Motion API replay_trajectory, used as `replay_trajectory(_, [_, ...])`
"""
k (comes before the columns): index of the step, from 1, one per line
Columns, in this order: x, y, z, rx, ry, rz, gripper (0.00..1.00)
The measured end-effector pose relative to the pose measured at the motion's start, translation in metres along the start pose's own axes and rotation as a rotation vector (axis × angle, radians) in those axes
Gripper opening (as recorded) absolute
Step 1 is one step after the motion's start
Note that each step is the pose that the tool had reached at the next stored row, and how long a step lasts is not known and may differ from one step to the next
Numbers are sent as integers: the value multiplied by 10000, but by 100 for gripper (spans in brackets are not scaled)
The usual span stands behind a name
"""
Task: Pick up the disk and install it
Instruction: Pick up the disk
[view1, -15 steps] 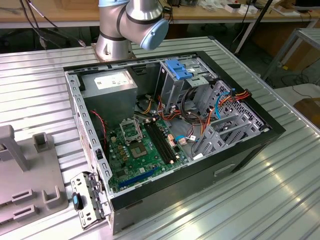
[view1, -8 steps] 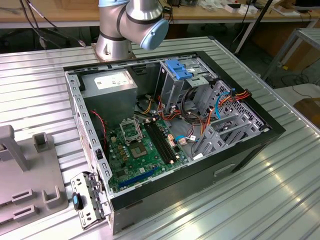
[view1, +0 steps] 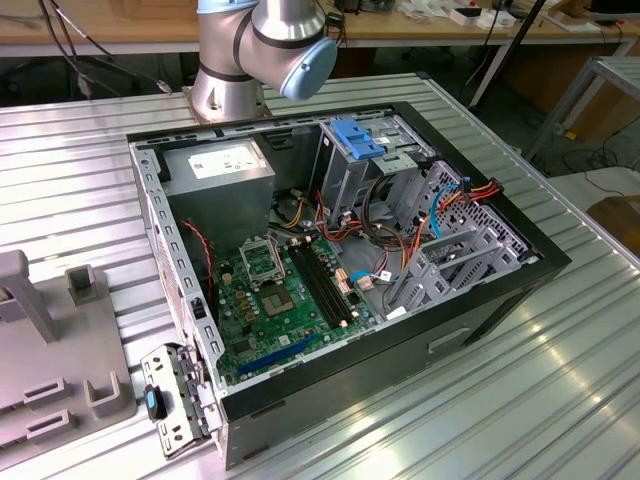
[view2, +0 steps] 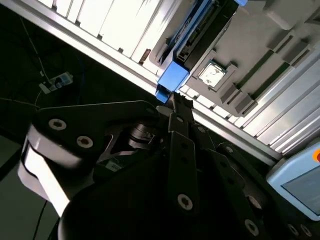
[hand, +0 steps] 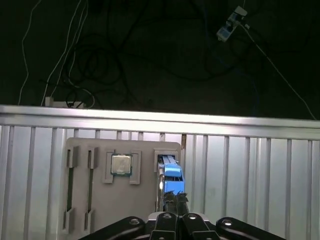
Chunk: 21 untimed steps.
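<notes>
In both wrist views the disk (hand: 172, 176) (view2: 172, 80) is seen standing on edge in a slot of the grey fixture (hand: 125, 210), beside a seated processor chip (hand: 120, 164). The gripper (hand: 176, 199) (view2: 179, 102) is at its blue end with the jaws drawn together; contact cannot be told. In the exterior view the fixture lies at 8 o'clock from the open computer case (view1: 480, 310).

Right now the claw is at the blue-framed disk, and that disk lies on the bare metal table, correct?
Not quite. The claw is at the blue-framed disk, but the disk stands in a slot of the grey tray, beside a square chip, not on the bare table. The first wrist view shows this.
</notes>
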<state>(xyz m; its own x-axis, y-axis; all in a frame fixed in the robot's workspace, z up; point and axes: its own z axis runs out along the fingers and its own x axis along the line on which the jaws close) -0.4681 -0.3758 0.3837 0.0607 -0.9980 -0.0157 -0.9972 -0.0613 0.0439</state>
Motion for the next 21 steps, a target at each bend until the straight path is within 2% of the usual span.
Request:
replay_trajectory(5, [-1, -1, 8, -13, 66, -710, 11])
replay_trajectory(7, [0, -1, 17, -25, 128, -1331, 11])
replay_trajectory(11, [-1, -1, 24, -36, 181, -2023, 11])
replay_trajectory(12, [-6, -1, 24, -21, 225, -2113, 11])
replay_trajectory(13, [-16, -2, 25, 30, 309, -2123, 11])
replay_trajectory(14, [-23, -3, 27, 75, 362, -2123, 11])
replay_trajectory(15, [-45, -4, 29, 146, 447, -2120, 11])
replay_trajectory(17, [-72, -5, 32, 261, 550, -2087, 11])
replay_trajectory(18, [-78, -6, 38, 304, 577, -2041, 11])
replay_trajectory(21, [-82, -7, 43, 324, 628, -1981, 11])
